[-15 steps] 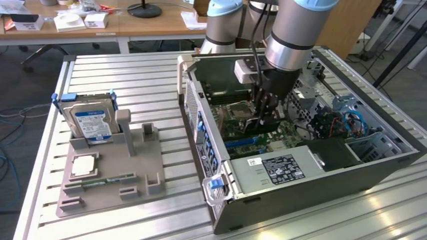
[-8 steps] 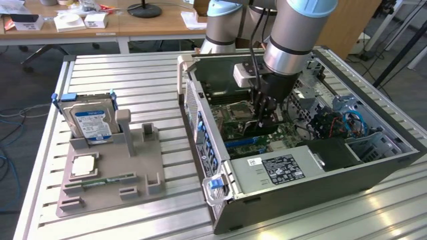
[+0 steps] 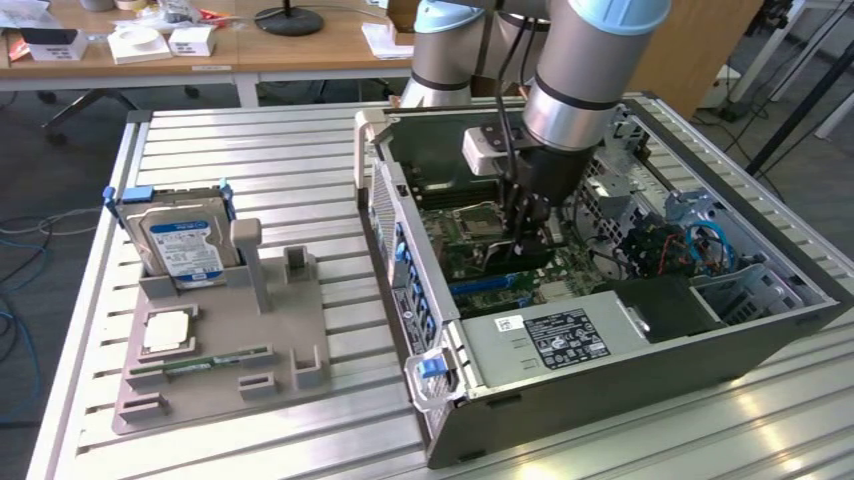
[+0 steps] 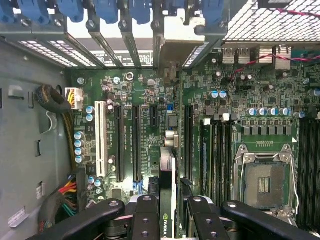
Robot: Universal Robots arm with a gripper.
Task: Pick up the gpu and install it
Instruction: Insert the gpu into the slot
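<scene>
Wrist view: the hand grips the gpu edge-on between its fingers, held above the motherboard inside the open computer case; whether the card touches a slot is unclear.

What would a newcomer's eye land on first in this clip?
The open computer case on the slatted table, with the arm reaching down into it. The end effector holds the gpu edge-on just above the motherboard slots. At the exterior view's left, a hard drive stands upright in a grey holder.
</scene>
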